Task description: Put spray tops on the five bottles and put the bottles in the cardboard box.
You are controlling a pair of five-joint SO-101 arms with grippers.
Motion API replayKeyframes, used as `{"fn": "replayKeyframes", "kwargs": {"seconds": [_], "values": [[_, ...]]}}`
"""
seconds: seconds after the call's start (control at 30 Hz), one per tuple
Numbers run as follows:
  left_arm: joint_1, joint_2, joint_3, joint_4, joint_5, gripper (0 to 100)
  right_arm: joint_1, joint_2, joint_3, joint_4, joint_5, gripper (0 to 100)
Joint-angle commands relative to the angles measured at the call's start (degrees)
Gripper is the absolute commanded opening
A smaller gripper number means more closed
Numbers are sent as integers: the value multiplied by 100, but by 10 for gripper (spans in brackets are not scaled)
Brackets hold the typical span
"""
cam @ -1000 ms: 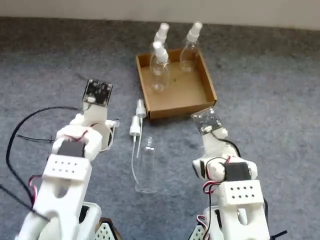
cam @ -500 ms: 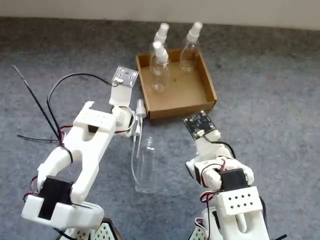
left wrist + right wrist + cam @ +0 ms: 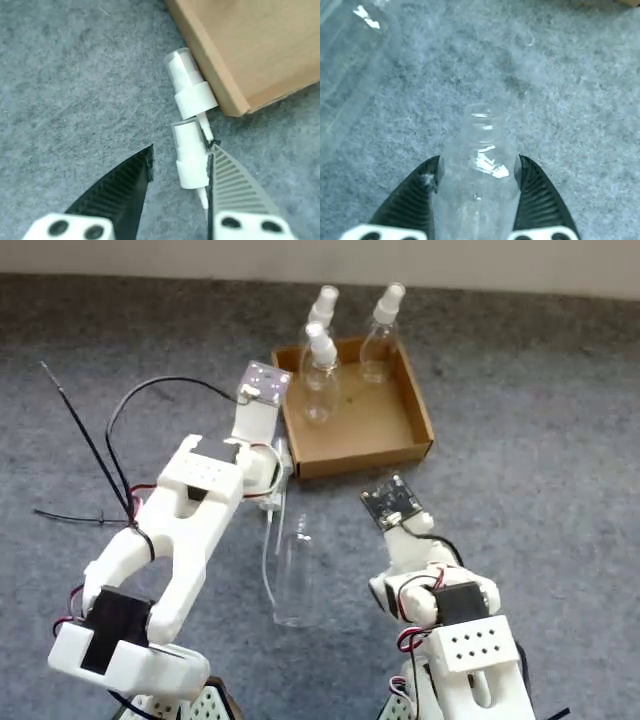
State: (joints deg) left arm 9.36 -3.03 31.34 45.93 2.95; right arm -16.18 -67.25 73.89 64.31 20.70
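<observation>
1. Left wrist view: left gripper (image 3: pixel 181 149) gapes wide astride the nearer spray top (image 3: pixel 190 155), lying on the carpet (image 3: pixel 75 75) near the cardboard box (image 3: pixel 240 55); nothing gripped.
2. Right gripper (image 3: pixel 479 159) clamps a clear bottle (image 3: pixel 477 200), neck uncapped.
3. Centre on its collar before closing, clear of the second spray top (image 3: pixel 189 82).

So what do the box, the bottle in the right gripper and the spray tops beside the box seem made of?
The cardboard box looks like brown matte card with raw edges. The bottle in the right gripper is clear and glossy, carpet showing through; probably plastic, possibly glass. The spray tops are opaque white, smooth, slightly shiny: likely moulded plastic.
</observation>
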Motion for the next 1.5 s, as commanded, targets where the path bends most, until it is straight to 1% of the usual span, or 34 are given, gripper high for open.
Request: {"fn": "replayKeyframes", "kwargs": {"seconds": [0.0, 0.13, 0.23, 0.33, 0.5, 0.63, 0.7, 0.8, 0.9, 0.97, 1.1, 1.2, 1.27, 1.37, 1.4, 1.47], "values": [[119, -22, -180, -105, 35, 171, -40, -57, -13, -84, -53, 5], [-286, 321, -277, -105, 18, 171, -40, -57, -13, -84, -53, 5], [-400, 699, -330, -158, -325, 171, -40, -57, -13, -84, -53, 5], [-541, 945, -356, -149, -369, 171, -40, -57, -13, -84, -53, 5], [-945, 778, -356, -149, -369, 171, -40, -57, -13, -84, -35, 5], [-1130, 690, -347, -149, -378, 169, -40, -57, -13, -84, -44, 5], [-1130, 716, -347, -149, -396, 136, -40, -57, -13, -84, -35, 5], [-1095, 734, -347, -149, -712, 67, -40, -66, -4, -84, -9, 5], [-1226, 655, -391, -97, -774, 24, -40, -66, -13, -84, -9, 5], [-1429, 470, -523, 149, -774, 9, -22, -66, -13, -84, -9, 5], [-1701, -180, -998, 949, -774, 5, -22, -66, -57, -92, -18, 5], [-1754, -919, -1481, 1591, -774, 5, -163, -66, -532, -303, -53, 5], [-1727, -1508, -1815, 2013, -774, 5, -277, -66, -875, -725, -62, 5], [-1578, -2404, -2264, 2470, -774, 5, -532, -66, -1130, -1622, -88, 5], [-1490, -2695, -2378, 2549, -774, 5, -655, -66, -1138, -1886, -255, 5], [-1297, -3257, -2527, 2585, -756, 5, -1051, -66, -1130, -2369, -862, 5]]}}
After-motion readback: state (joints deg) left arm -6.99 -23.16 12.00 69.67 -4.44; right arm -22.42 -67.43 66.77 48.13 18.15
